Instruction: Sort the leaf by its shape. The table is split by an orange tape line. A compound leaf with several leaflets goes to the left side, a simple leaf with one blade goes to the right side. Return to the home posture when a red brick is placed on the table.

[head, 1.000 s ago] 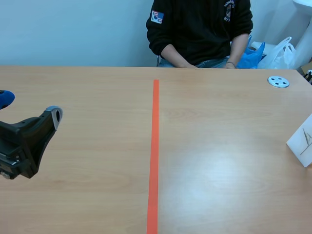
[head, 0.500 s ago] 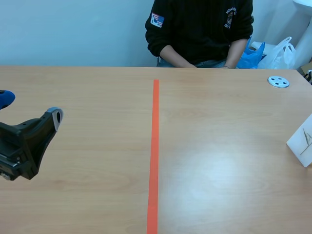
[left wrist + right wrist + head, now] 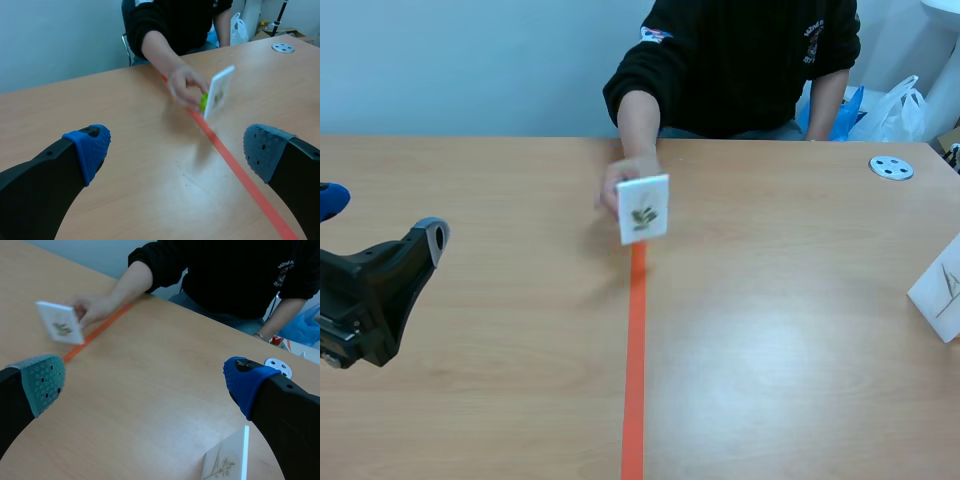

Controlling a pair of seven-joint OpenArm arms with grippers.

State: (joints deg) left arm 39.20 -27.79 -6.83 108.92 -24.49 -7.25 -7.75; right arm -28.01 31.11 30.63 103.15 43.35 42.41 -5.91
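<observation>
A person's hand (image 3: 623, 183) holds a small white card printed with a green leaf (image 3: 644, 209) upright over the orange tape line (image 3: 635, 350), well ahead of the left gripper (image 3: 177, 147). That gripper's fingers stand wide apart, holding nothing. The right gripper (image 3: 145, 382) is equally wide and empty, with another white leaf card (image 3: 227, 460) near its blue-padded finger. The sorting step appears not yet begun. The leaf is too blurred to classify, so the next move calls for reading its shape once the card rests.

Lab-like test room, wooden table (image 3: 520, 400) marked with orange tape line (image 3: 634, 380), bare pale wall (image 3: 470, 60) (plastic bags (image 3: 895, 105) behind)
</observation>
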